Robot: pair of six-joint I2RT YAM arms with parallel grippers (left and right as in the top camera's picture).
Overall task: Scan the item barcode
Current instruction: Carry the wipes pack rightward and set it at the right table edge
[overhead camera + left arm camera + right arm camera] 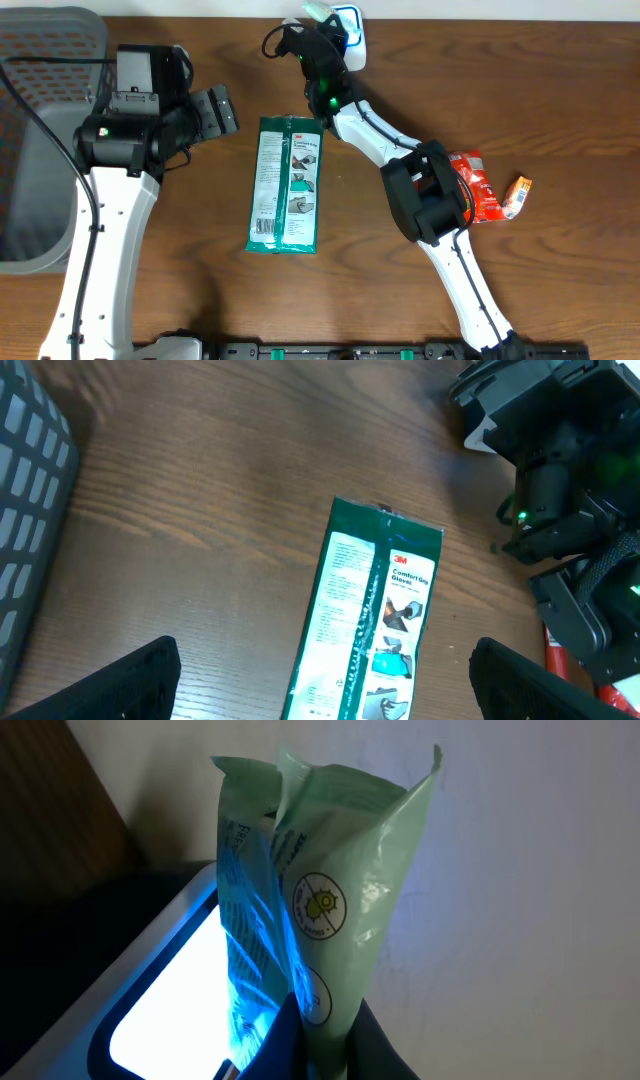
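The right gripper (316, 1042) is squeezed tight on a pale green crinkly plastic pouch (325, 870), right beside the glowing white scanner box (150, 1000). The left gripper (216, 110) is spread wide, holding nothing.

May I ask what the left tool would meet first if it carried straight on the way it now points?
Probably the green 3M packet, which lies flat on the table dead ahead of the open left tool; depth is unclear, so bare wood might come first.
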